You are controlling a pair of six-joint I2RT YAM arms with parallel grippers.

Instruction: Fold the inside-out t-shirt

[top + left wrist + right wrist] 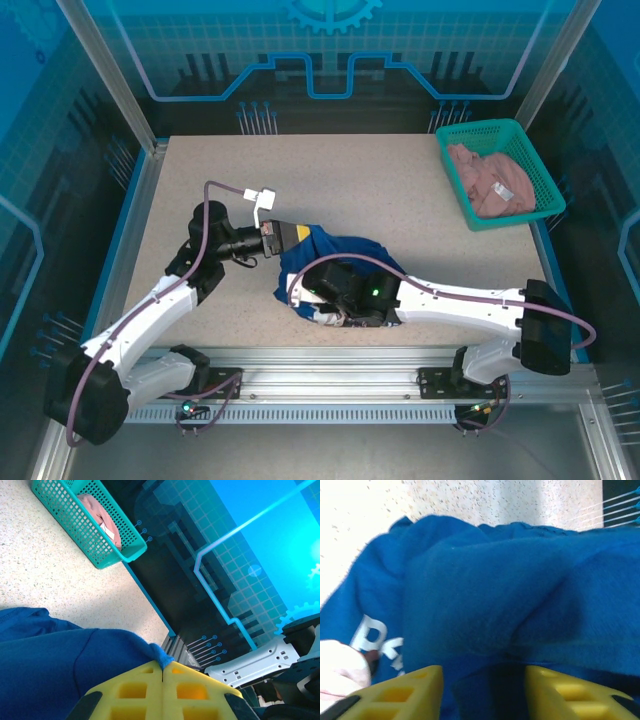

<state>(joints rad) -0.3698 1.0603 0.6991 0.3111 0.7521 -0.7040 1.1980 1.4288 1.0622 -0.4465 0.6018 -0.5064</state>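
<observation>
Left wrist: left gripper (163,670) pinches t-shirt (60,660); right gripper (482,682) seemingly straddles it.

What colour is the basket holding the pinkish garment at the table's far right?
The basket is teal green mesh; the top external view shows it best.

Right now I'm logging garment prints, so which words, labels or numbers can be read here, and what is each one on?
"D": first letter of the pale print on the blue t-shirt. The letters after it are blurred and partly hidden.
White tag on the pinkish garment in the teal basket: too small to read.
Nothing else is legible.
</observation>
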